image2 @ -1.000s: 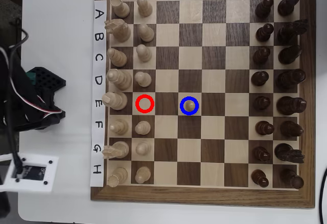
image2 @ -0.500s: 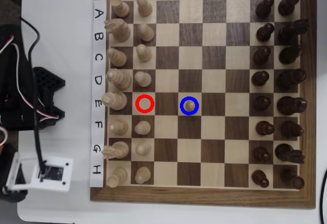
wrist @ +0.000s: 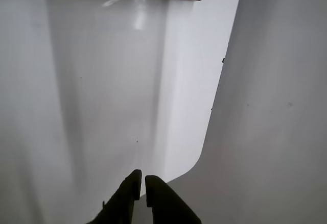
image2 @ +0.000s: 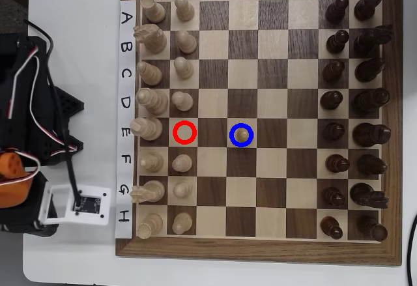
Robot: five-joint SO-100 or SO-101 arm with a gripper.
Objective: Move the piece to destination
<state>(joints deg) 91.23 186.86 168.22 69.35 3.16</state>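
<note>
My gripper (wrist: pixel 142 183): nearly closed, empty, over bare table | piece (image2: pixel 242 133): inside destination ring (image2: pixel 242 125)

white table (image2: pixel 78 253) bearing a wooden chessboard (image2: pixel 260 260).

In the overhead view, the arm (image2: pixel 29 116) extends farther over the worktop (image2: pixel 78 38) left of the chessboard (image2: pixel 260 253) than 1.0 s ago. Its white camera mount (image2: pixel 81 204) sits nearer the board's H label and higher than 0.5 s ago. An orange motor part (image2: pixel 13 178) is now visible at the left edge.
</note>
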